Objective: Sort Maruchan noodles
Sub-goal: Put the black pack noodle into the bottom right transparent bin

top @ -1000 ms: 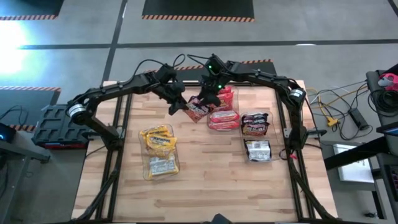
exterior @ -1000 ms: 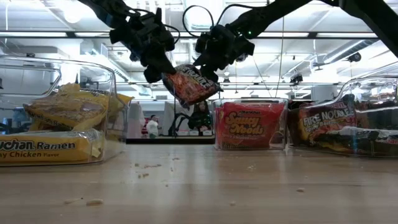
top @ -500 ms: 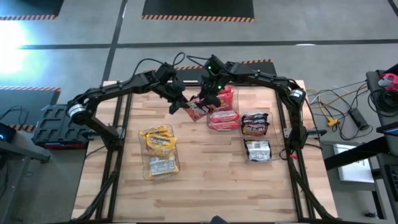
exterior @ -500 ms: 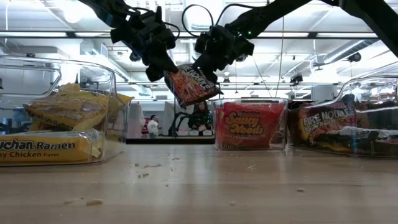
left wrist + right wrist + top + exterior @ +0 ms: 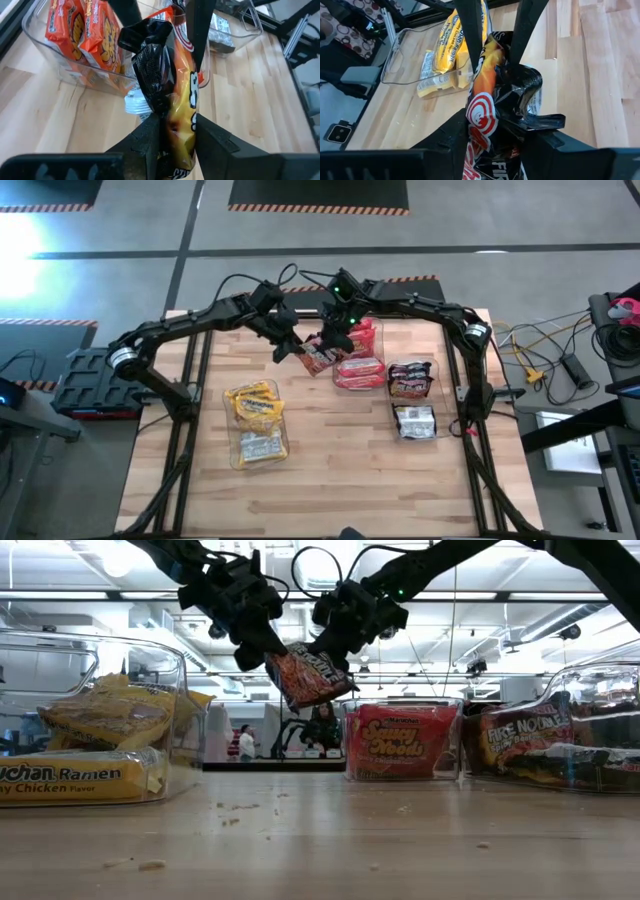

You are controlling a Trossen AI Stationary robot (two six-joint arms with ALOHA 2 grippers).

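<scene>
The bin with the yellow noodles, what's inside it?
The bin on the table's left holds yellow noodle packets; one reads Chicken. They overlap, so any packets underneath are hidden.

The high camera looks down at a slant on the whole bench (image 5: pixel 330 480) from well above. The low camera sits at bench-top height, looking level across it into the room behind. Each wrist camera looks forward, very near, past its own fingers (image 5: pixel 150 140) (image 5: pixel 457 140). All four views share the packet (image 5: pixel 308 673) between both pairs of fingers, and the wrist views also catch bins (image 5: pixel 60 70) beyond the fingers.
</scene>
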